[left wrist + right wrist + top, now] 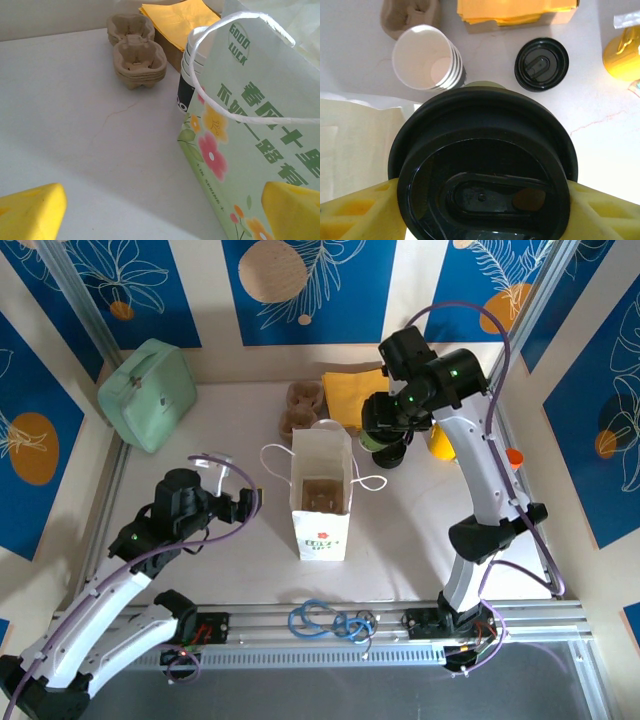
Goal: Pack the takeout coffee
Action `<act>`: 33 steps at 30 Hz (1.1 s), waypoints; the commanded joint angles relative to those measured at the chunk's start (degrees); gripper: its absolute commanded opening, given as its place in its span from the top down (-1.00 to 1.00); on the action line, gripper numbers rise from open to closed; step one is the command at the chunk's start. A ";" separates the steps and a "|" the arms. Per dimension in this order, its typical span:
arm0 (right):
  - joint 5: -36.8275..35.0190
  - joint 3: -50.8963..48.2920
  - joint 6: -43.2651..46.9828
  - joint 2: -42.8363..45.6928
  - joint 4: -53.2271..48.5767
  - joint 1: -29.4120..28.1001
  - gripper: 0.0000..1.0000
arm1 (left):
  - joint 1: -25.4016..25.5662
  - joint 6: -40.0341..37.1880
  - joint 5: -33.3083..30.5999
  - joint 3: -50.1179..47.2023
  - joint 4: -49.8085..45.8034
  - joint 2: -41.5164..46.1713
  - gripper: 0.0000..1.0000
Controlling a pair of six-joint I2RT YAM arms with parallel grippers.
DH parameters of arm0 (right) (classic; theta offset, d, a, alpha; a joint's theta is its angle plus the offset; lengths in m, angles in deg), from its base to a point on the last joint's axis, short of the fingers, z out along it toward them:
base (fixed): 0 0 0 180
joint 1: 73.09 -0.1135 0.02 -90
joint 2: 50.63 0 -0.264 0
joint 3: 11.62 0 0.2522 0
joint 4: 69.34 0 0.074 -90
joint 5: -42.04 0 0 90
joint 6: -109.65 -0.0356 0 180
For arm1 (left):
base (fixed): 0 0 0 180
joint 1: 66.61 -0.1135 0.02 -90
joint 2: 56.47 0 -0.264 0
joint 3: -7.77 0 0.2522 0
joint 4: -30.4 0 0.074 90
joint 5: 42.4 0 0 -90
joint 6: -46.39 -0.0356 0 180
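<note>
Right gripper [480, 215] fingers [355, 212] grasp the takeout coffee [482, 150] from both sides just under its black lid [470, 117], cup upright between them. The paper bag [322, 502] sits just beside those fingers, coffee not yet in it. The left gripper [247, 503] is spread wide and holds nothing at the bag's far side. Cup is probably light, with a thin paper wall that dents under squeeze and a slick lid that could pop, so holding the body below the rim and keeping it level looks safest.
</note>
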 commanded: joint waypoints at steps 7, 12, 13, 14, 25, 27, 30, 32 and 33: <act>2.02 6.89 -1.82 0.83 -8.79 -2.76 -0.32 | 0.36 -0.84 1.64 -0.36 1.30 -0.63 -0.98; 4.91 8.81 -3.66 1.31 -8.78 -6.30 -0.29 | 0.36 -1.94 2.56 -0.10 1.86 -2.23 -0.96; 5.35 8.89 -4.18 1.43 -8.79 -7.56 -0.29 | 0.38 -1.94 2.89 -0.07 1.86 -2.62 -0.96; 5.33 8.68 -4.64 1.63 -8.79 -8.66 -0.29 | 0.35 -1.95 3.24 -0.10 1.89 -2.97 -0.96; 3.83 6.19 -5.73 2.24 -8.79 -12.32 -0.29 | 0.51 -0.92 7.27 -0.28 4.37 -5.82 -0.87; 3.71 6.65 -5.49 2.35 -8.80 -12.09 -0.29 | 0.71 -0.78 8.66 0.15 5.07 -6.74 -0.84; 3.12 7.27 -5.44 2.64 -8.74 -11.89 -0.29 | 1.34 -0.50 9.19 0.85 5.63 -7.70 -0.82; 2.46 8.04 -5.44 3.03 -8.74 -11.62 -0.29 | 1.91 -0.76 9.29 1.28 5.90 -8.24 -0.80; 2.10 8.52 -5.45 3.18 -8.77 -11.40 -0.29 | 2.21 -0.80 9.30 1.49 6.14 -8.48 -0.80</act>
